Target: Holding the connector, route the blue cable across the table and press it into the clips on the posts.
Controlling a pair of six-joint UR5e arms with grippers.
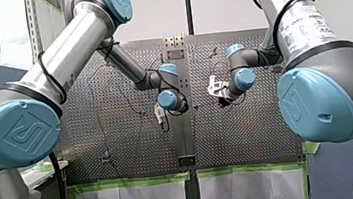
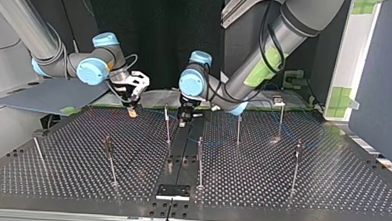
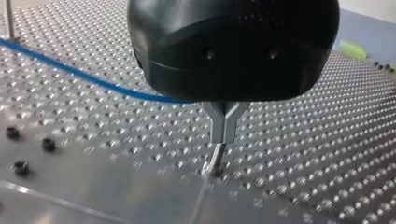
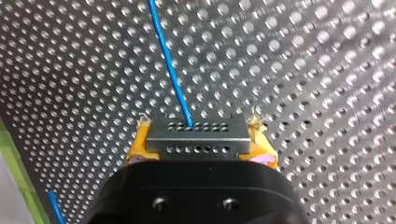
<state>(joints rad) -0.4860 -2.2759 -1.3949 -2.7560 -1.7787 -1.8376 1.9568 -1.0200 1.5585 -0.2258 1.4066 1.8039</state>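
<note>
My right gripper (image 4: 198,140) is shut on the grey connector (image 4: 196,137), with a yellow pad on each side of it. The blue cable (image 4: 170,65) leaves the connector and runs ahead over the perforated table. In the top view this gripper (image 2: 132,107) hangs low at the back left. My left gripper (image 3: 223,135) has its metal fingers shut, tips above the table surface, nothing visible between them. The blue cable (image 3: 70,70) passes behind that gripper's body. In the top view my left gripper (image 2: 185,119) stands just beside a thin post (image 2: 167,122).
Several thin upright posts stand on the plate, among them a post (image 2: 239,127) and a taller post (image 2: 280,119) at the back and a post (image 2: 200,160) near the middle. A black block (image 2: 173,191) sits at the near edge. Green tape (image 1: 133,181) lines the table's border.
</note>
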